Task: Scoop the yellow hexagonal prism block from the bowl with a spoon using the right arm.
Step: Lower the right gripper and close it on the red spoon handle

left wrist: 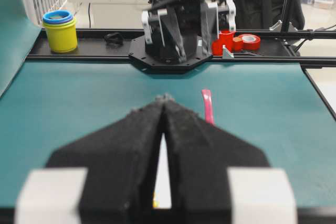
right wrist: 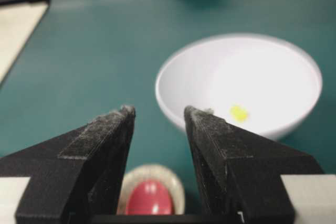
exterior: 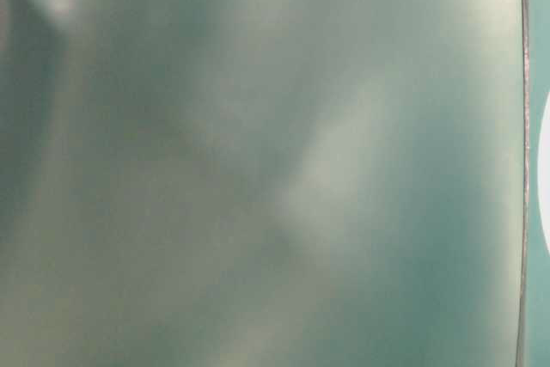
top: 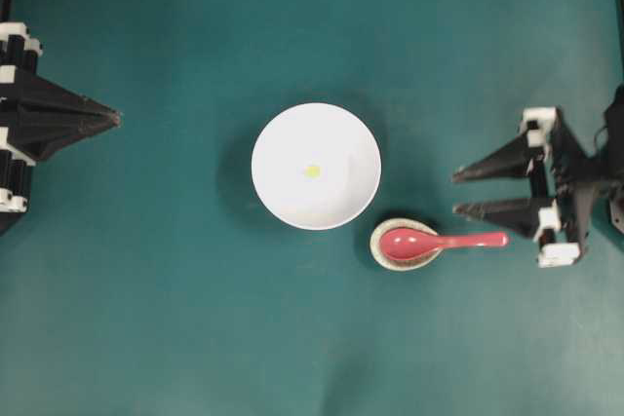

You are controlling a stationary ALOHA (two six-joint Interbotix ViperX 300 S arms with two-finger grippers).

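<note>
Crosswise, spoon [top: 439, 243] — handle rightward

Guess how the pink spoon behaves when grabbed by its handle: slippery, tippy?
Probably slippery: the spoon looks glossy and hard, so the handle may slide or twist in the grip. Likely to pivot: its head rests in the small speckled dish while the handle juts out past the rim, so a push down could lever the head up. It looks stiff, not bendy.
</note>
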